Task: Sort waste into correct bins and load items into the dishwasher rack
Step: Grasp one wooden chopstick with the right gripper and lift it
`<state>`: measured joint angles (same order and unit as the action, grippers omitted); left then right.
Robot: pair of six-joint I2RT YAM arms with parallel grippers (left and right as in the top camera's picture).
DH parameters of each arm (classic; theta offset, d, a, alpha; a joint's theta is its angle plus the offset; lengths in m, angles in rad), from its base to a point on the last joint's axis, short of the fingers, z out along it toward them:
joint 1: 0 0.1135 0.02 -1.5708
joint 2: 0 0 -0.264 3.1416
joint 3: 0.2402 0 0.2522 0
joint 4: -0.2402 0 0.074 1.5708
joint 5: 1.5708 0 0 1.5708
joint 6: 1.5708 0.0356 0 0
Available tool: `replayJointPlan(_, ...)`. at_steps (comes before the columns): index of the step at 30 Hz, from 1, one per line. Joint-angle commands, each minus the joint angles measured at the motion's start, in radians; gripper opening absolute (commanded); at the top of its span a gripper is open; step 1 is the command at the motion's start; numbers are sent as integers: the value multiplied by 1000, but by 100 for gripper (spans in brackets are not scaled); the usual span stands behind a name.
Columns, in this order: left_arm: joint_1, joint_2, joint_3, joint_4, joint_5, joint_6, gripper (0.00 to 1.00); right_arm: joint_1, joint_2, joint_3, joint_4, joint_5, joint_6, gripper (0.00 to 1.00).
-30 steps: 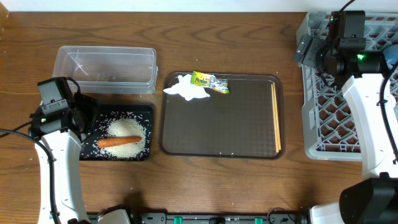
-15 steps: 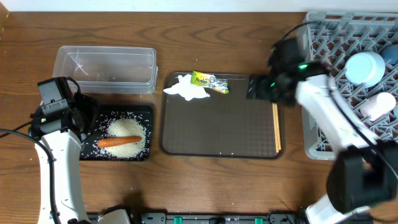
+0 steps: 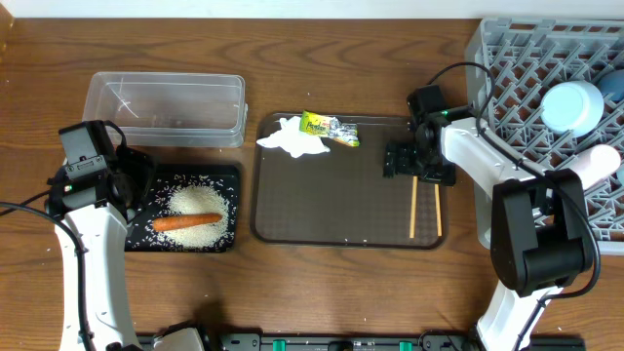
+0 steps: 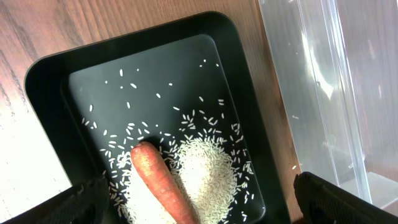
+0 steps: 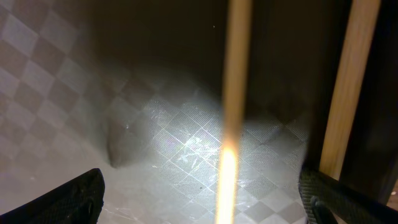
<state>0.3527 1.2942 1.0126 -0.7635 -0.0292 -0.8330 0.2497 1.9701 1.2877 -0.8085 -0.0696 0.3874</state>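
We are working on the chopsticks [image 3: 412,209], which we judge to be the last items bound for the rack [image 3: 517,146]. They are lying on the brown tray [image 3: 331,210] near its right edge, roughly parallel but apart, with their upper ends hidden under the right gripper [image 3: 418,166]. That gripper is hanging low over them with its jaws spread wide and holding nothing. In the right wrist view, one stick is running up the middle between the fingers and the other is sitting off to the right, so we are straddling only one of them.

The light-blue cup [image 3: 570,105] and white cup [image 3: 597,162] are sitting in the rack. The tissue [image 3: 291,139] and wrapper [image 3: 330,129] are lying at the brown tray's top left and are not yet binned. The tub [image 3: 164,107] is looking empty.

The left gripper [image 3: 125,183] is hovering above the black tray [image 3: 146,239], also wide open and empty, over the rice [image 3: 200,207] and the carrot [image 3: 187,221] lying on it.

For the next move, we are thinking the sticks are thin and flat against the tray, so the fingertips will need to go right down to the surface and close squarely across the centred stick. Gathering both at once looks doubtful with them this far apart.
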Motion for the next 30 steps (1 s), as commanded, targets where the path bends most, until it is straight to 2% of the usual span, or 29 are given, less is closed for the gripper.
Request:
replayJointPlan(1,4,1,16,-6,-5,13,98,-21,20,-3,3,20,-30,99)
replayJointPlan(4,4,1,16,-6,-5,13,98,-19,20,-10,18,8,-29,99)
replayJointPlan(5,4,1,16,-6,-5,13,98,-18,20,-16,27,1,-24,95)
replayJointPlan(10,4,1,16,-6,-5,13,98,6,20,-73,116,-2,-18,49)
replayJointPlan(12,4,1,16,-6,-5,13,98,18,20,-96,145,2,-16,40)
replayJointPlan(26,4,1,16,-6,-5,13,98,68,20,-119,129,124,72,16)
replayJointPlan(30,4,1,16,-6,-5,13,98,77,20,-118,122,88,72,1)
